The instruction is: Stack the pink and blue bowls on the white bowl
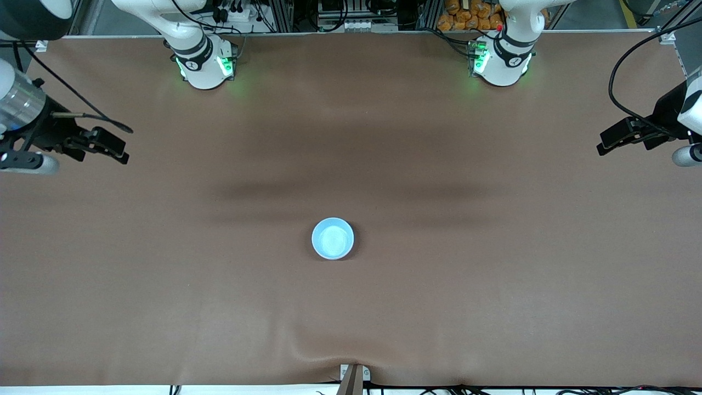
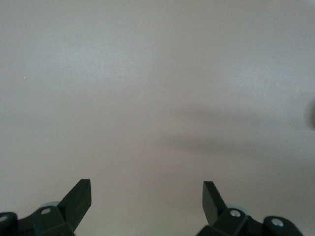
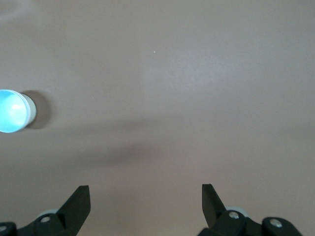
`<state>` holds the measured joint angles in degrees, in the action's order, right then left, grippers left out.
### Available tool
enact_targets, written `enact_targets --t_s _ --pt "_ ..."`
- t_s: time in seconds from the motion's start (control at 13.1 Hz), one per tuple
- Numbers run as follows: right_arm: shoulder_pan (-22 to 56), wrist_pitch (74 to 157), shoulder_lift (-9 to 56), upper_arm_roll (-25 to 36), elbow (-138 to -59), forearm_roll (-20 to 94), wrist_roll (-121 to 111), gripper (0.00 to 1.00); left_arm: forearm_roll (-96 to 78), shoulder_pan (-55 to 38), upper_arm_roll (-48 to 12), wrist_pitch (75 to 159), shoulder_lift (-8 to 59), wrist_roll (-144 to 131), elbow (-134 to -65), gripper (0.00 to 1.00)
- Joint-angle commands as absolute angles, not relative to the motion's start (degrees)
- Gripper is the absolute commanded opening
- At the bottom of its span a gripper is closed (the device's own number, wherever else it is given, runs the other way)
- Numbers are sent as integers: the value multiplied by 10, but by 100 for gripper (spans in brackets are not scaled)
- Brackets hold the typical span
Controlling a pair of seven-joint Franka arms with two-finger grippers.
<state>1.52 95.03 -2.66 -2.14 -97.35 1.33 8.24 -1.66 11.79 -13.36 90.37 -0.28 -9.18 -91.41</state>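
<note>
Only one bowl showed on the counter point(image 1: 164, 307): the blue bowl point(image 1: 333, 238), upright near the middle, somewhat nearer the front camera than the arm bases. It also appeared at the edge of the right wrist view point(image 3: 12, 111), with a pale wall below the blue rim. That pale band could have been the white bowl nested underneath, or just the blue bowl's own side; the view didn't settle it. No pink bowl showed as a separate item, so judging by that, the stack was probably already built with blue on top and the others hidden inside the nest.

The left claw point(image 1: 614, 140) hung over the counter's edge at the left arm's end, fingers point(image 2: 78, 196) spread wide, nothing between them. The right claw point(image 1: 112, 148) hung over the edge at the right arm's end, likewise spread wide point(image 3: 78, 199) and empty. Both were well apart from the bowl.

That pose read as nearly parked, the right arm still drawing back outward: arms pulled out to the ends so the centre stayed unobstructed and nothing could knock the bowl. Wide-open claws fit a release already made, not an approach.
</note>
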Motion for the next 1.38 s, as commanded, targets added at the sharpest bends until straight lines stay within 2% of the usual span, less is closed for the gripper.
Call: enact_targets --t_s 0.0,0.31,1.3 --pt "23 954 -31 -15 -962 -4 72 100 -26 120 -134 905 -9 -78 -911 100" --pt "20 902 12 -15 -871 -17 72 100 -26 124 -134 902 -9 -81 -904 100" --pt "25 898 12 -14 -871 -18 72 100 -25 121 -134 896 -8 -82 -903 100"
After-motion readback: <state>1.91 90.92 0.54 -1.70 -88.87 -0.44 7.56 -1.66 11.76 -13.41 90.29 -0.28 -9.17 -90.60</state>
